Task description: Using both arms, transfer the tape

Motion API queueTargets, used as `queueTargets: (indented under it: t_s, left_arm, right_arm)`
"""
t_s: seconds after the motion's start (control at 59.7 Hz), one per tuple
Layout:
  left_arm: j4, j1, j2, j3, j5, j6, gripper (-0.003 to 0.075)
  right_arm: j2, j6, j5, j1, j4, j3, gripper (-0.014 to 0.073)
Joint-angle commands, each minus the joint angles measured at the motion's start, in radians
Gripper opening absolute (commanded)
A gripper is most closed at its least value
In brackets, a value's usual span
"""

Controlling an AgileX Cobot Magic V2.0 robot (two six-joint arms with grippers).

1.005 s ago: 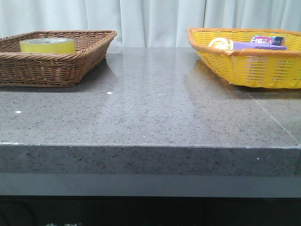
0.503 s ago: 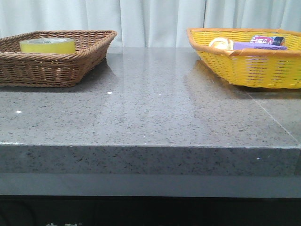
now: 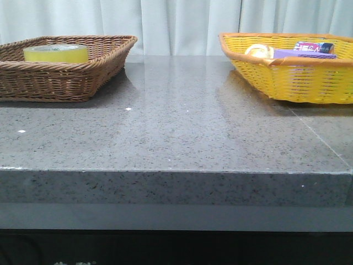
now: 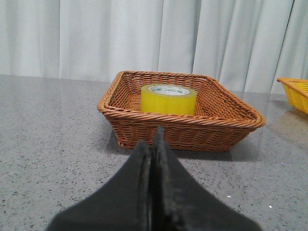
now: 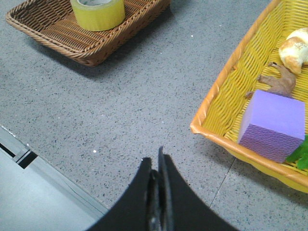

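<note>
The tape (image 3: 55, 53), a wide glossy yellow roll with a white core and green print, lies flat in the brown wicker basket (image 3: 105, 63) at the table's back left. The left wrist view shows the tape (image 4: 168, 99) straight ahead inside that basket (image 4: 183, 132), with my left gripper (image 4: 153, 139) shut and empty, well short of the basket's near wall. My right gripper (image 5: 156, 161) is shut and empty above the grey tabletop, the tape (image 5: 97, 12) far from it. Neither arm appears in the front view.
A yellow wicker basket (image 3: 287, 77) stands at the back right, holding a purple block (image 5: 272, 125), a bread-like piece (image 5: 294, 45) and a small brown figure (image 5: 278, 83). The table's front edge (image 5: 53, 178) runs close to my right gripper.
</note>
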Motion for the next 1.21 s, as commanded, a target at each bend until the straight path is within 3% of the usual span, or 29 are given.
queueTargets:
  t_s: [0.0, 0.318, 0.553, 0.653, 0.788, 1.19]
  left_arm:
    - [-0.003, -0.001, -0.017, 0.040, -0.082, -0.005, -0.0020]
    - [-0.003, -0.001, -0.017, 0.040, -0.082, -0.005, -0.0020]
    - [-0.003, -0.001, -0.017, 0.040, -0.082, -0.005, -0.0020]
    - [-0.003, -0.001, -0.017, 0.040, -0.082, -0.005, -0.0020]
    - [-0.003, -0.001, -0.017, 0.040, -0.082, -0.005, -0.0020]
    - [-0.003, -0.001, -0.017, 0.040, -0.082, -0.005, -0.0020]
  right_arm:
    - [0.000, 0.001, -0.064, -0.007, 0.014, -0.025, -0.0068]
    - [-0.058, -0.001, -0.108, -0.047, 0.002, 0.033, -0.0068]
    - [-0.321, -0.001, -0.333, -0.248, -0.007, 0.307, -0.0068]
    - [-0.467, -0.001, -0.456, -0.313, -0.009, 0.466, -0.0068]
    - [-0.618, 0.000, -0.519, -0.366, -0.008, 0.619, -0.0068]
    - [-0.827, 0.000, -0.605, -0.368, -0.008, 0.876, -0.0068]
